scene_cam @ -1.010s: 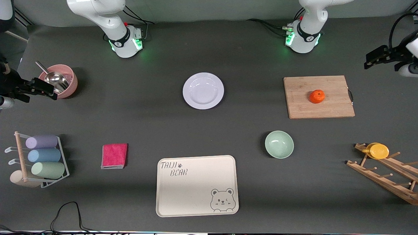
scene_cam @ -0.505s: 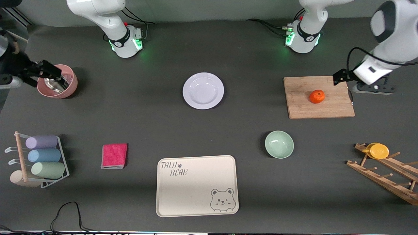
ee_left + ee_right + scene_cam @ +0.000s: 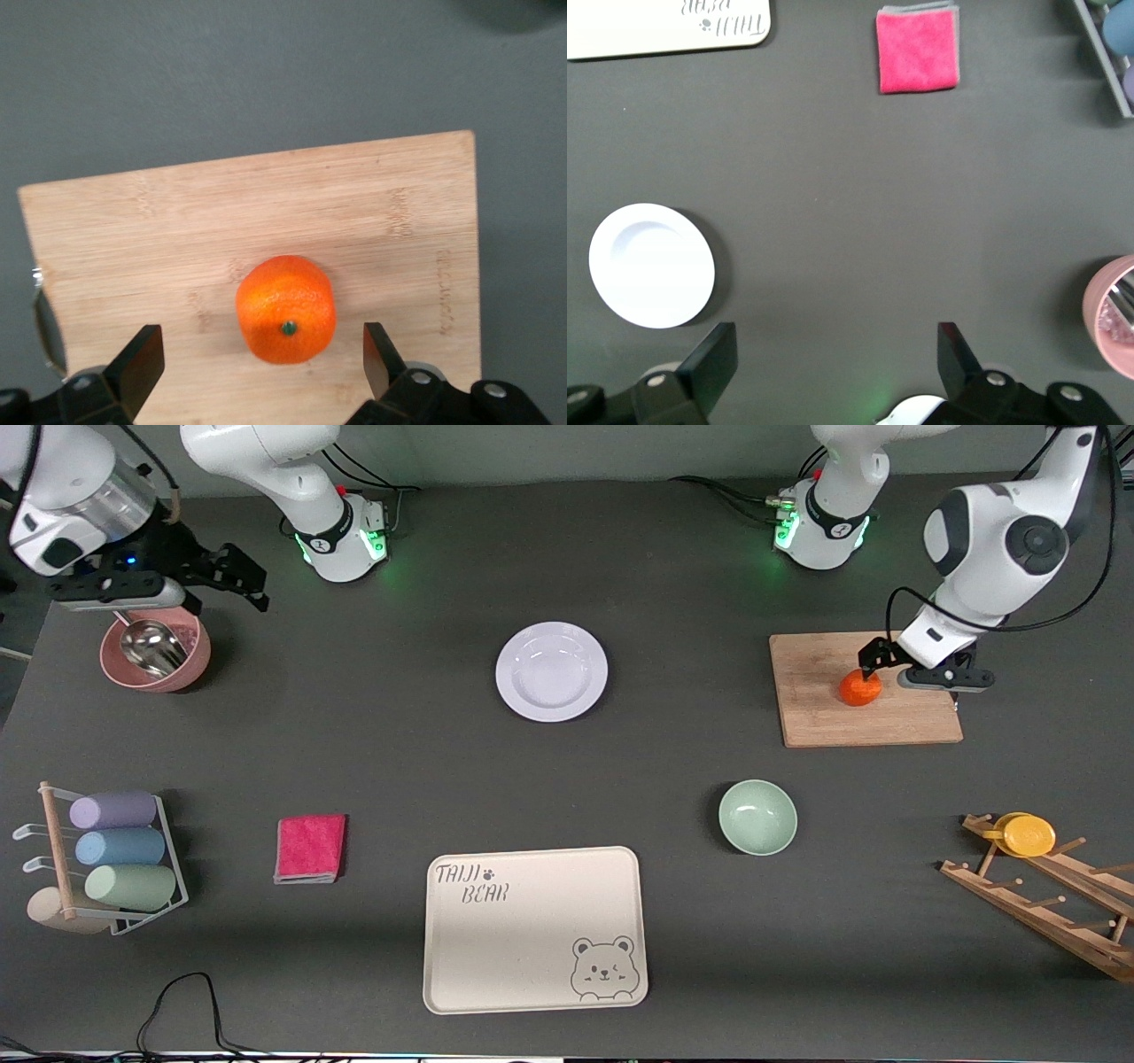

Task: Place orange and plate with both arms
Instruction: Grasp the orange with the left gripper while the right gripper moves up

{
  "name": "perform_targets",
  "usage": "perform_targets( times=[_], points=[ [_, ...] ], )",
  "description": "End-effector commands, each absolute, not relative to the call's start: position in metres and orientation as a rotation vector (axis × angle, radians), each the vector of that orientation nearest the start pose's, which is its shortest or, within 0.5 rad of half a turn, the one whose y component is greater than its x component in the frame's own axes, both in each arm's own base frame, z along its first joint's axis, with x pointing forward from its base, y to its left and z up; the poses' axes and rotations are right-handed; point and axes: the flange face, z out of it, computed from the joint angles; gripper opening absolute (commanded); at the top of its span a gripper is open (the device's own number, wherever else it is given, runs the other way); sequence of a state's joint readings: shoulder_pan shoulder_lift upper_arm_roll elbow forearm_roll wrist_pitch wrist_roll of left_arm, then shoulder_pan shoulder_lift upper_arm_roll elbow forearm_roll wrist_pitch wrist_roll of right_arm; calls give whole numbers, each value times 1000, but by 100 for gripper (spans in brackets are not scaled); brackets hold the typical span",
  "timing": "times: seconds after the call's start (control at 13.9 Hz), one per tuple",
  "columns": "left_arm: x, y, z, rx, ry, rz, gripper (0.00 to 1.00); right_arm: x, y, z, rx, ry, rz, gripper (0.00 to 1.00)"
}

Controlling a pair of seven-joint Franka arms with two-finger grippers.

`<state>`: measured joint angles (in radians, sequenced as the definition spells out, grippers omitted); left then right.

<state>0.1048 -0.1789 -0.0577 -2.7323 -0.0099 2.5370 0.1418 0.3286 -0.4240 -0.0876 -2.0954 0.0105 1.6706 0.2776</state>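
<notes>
One orange (image 3: 859,688), one plate (image 3: 551,671), four arms

"TAIJI BEAR" printed on cream tray (image 3: 532,930), beside bear-face drawing.

you get even, bright overhead light on the dark matte worktop (image 3: 399,744). soft shadows sit beside the plate (image 3: 551,670) and green bowl (image 3: 757,817). the plate shows mild glare. green glow rings both bases. everything looks sharp.
</notes>
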Motion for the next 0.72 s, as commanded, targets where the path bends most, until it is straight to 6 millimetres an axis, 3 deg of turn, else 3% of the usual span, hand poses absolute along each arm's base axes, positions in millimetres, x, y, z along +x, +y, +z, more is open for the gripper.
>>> perform_targets(
  times=[0.0, 0.22, 0.43, 0.5, 0.58, 0.65],
  points=[
    [384, 17, 245, -3143, 124, 21, 100, 378, 102, 580, -3097, 74, -20, 100],
    [377, 15, 214, -3148, 84, 43, 100, 372, 106, 574, -3106, 55, 3, 100],
    [374, 15, 210, -3149, 96, 62, 100, 370, 115, 567, -3094, 1, 46, 100],
    [374, 15, 209, -3149, 87, 60, 90, 373, 112, 563, -3084, 5, 62, 100],
    [374, 15, 210, -3149, 82, 57, 52, 374, 112, 559, -3049, -10, 92, 100],
    [375, 13, 209, -3149, 84, 64, 23, 376, 108, 557, -2982, -40, 124, 100]
  ],
)
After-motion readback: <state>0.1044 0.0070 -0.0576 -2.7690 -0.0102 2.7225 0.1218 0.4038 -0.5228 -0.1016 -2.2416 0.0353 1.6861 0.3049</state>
